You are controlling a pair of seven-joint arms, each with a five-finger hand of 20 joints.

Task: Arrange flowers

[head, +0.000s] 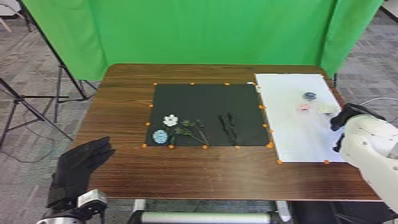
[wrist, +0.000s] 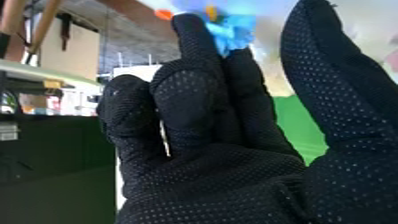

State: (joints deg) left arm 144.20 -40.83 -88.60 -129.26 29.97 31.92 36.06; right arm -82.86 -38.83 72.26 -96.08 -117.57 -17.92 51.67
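Note:
My left hand (head: 82, 162) is nearly closed at the table's left front edge, fingers together. My right hand (head: 348, 119) is over the right edge of the white sheet (head: 298, 137), close beside a pale flower (head: 327, 108). A pink flower (head: 305, 107) and a grey-blue flower (head: 309, 95) lie farther in on the sheet. On the black mat (head: 187, 100) are a white flower (head: 171, 120), a light-blue oval piece (head: 160, 136), green stems (head: 187, 132) and dark stems (head: 228, 129). In the right wrist view my right hand (wrist: 213, 175) is partly open; a blue thing (wrist: 234, 31) appears behind its fingertips.
Orange markers (head: 205, 146) line the edges of the mat and sheet. Brown wooden table (head: 204, 175) surrounds them. A green curtain (head: 209, 37) hangs behind the table, and black stands (head: 59, 97) rise from the floor at the left.

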